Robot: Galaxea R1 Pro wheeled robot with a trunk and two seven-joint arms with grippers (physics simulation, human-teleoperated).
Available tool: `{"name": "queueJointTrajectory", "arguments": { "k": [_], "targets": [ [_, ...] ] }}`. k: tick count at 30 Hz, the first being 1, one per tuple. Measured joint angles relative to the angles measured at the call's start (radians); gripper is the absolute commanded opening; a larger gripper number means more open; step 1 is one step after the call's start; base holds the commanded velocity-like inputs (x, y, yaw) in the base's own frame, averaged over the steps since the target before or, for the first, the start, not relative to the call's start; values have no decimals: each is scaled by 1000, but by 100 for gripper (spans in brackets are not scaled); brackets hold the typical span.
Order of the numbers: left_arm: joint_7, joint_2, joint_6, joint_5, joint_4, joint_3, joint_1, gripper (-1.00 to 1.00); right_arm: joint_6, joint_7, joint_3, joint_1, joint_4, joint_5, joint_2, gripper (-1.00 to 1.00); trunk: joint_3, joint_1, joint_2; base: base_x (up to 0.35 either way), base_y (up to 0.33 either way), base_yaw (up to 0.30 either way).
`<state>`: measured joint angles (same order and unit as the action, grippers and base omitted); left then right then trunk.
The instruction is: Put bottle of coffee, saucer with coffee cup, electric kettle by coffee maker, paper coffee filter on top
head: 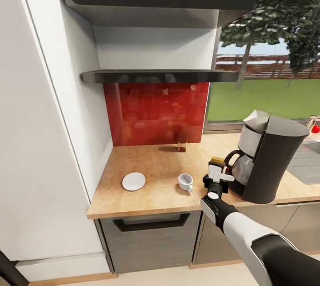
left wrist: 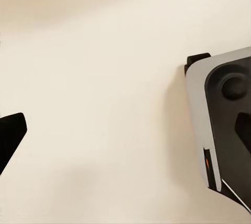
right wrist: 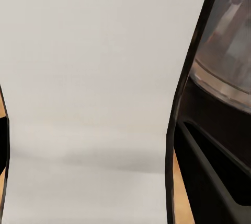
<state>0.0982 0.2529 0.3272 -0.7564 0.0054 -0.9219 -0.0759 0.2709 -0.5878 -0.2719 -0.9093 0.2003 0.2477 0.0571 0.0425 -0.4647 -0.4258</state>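
**Q:** What does the right gripper (head: pixel 219 175) hold, and where does it sit relative to the coffee maker (head: pixel 266 161)?

**A:** It hovers just beside the coffee maker's carafe handle, over the counter (head: pixel 146 161). A bottle with a pale label, probably the coffee, fills the view of its wrist camera; whether the jaws are clamped on it cannot be told. The left gripper's state is likewise unclear (its camera faces a blank pale surface).

**Q:** Where are the other items?

**A:** The cup (head: pixel 186 182) stands near the coffee maker, on the gripper's far side, directly on the wood. The saucer (head: pixel 134 181) lies left of the cup, apart from it. A small dark bottle (head: pixel 182 145) stands against the red backsplash (head: pixel 155 112).

**Q:** What could go wrong?

**A:** Moving beside the coffee maker, the fingers may catch the carafe handle and shove the machine. The coffee bottle, loosely pinched, could slip. A wide arm swing could tip the cup.
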Motion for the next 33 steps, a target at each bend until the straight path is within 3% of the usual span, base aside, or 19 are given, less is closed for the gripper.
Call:
{"name": "queueJointTrajectory", "arguments": {
  "k": [11,16,24,33],
  "targets": [
    [0,2,0,0,0,0,0,100,10,-1,1,9,0,-2,-2,-100,0,0,0,0,0,0],
    [-2,-1,0,-1,0,-2,-9,100,15,-7,-3,10,-12,0,16,-100,0,0,0,0,0,0],
    [-2,0,-3,0,1,-3,-15,100,14,-9,-2,10,-8,1,14,-100,0,0,0,98,-31,-3],
    [-2,1,-2,0,2,-3,-15,100,14,-9,-2,10,-9,1,14,-100,0,0,0,7,-3,-140]
  ]
}}
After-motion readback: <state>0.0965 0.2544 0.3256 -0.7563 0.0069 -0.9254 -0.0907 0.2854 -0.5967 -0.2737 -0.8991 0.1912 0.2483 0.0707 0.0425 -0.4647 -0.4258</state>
